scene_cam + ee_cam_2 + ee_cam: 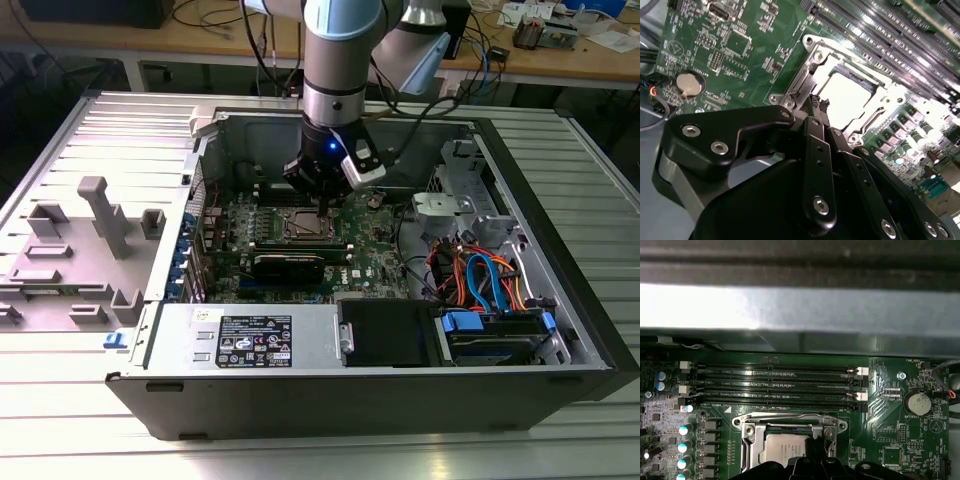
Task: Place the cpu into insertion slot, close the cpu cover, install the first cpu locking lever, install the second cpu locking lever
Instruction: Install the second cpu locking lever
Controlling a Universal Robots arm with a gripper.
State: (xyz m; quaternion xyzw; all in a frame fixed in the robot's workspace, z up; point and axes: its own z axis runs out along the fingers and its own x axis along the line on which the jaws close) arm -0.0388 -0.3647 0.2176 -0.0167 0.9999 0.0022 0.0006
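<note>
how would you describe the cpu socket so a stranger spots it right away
Look inside the open black computer case, at the green circuit board. Near its centre, right under the arm's gripper, sits the square silver-rimmed insertion slot. Unlike the long black card slots beside it, it is square and shiny.

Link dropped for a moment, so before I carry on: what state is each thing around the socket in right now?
cpu: seated flat in the socket, silver top showing.
insertion slot: occupied by the chip.
cpu cover: down, framing the chip.
gripper: low over the socket's edge, fingertips close together at the frame.
computer case: lying on its side, side panel off.
memory slots: vacant behind the socket, a module in the front bank.
</note>
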